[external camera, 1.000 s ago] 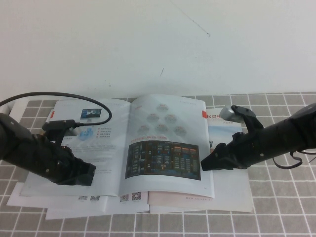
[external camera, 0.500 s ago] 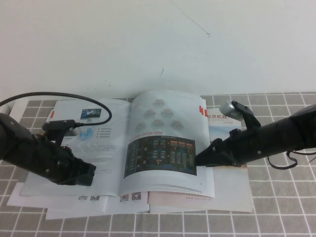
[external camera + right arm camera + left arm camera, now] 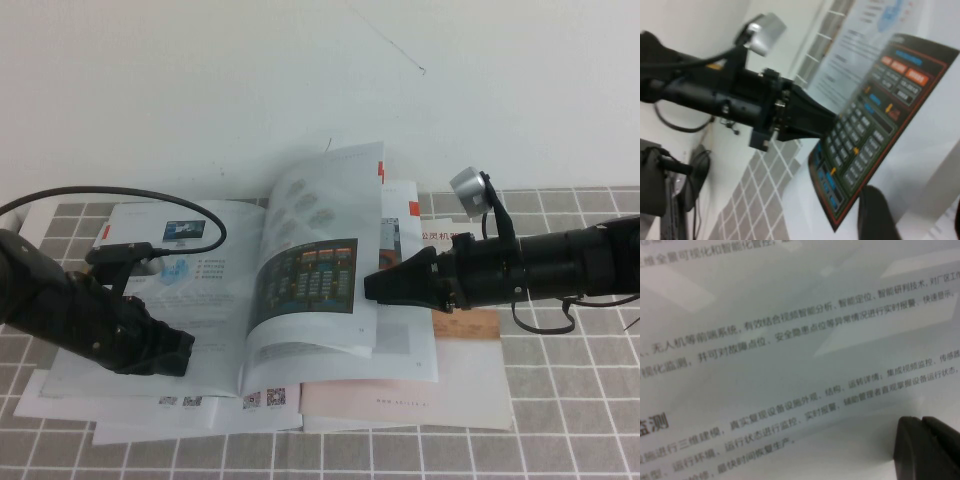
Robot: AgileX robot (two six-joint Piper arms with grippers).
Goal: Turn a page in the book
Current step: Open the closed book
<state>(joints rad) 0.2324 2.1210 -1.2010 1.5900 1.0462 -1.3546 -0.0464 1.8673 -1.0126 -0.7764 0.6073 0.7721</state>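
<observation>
- The page [image 3: 320,250] stands lifted and curled above the book [image 3: 190,290], leaning toward the spine that runs away from the robot.
- The right gripper [image 3: 375,287] sits at the page's outer edge, clearly the nearer arm; whether its fingers are apart, I cannot tell.
- The left gripper [image 3: 175,355] rests on the book's left half, fingers [image 3: 927,447] together.
- The left wrist view shows that closure.

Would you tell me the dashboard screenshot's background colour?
Dark, nearly black, on the page; the right wrist view shows it best.
</observation>
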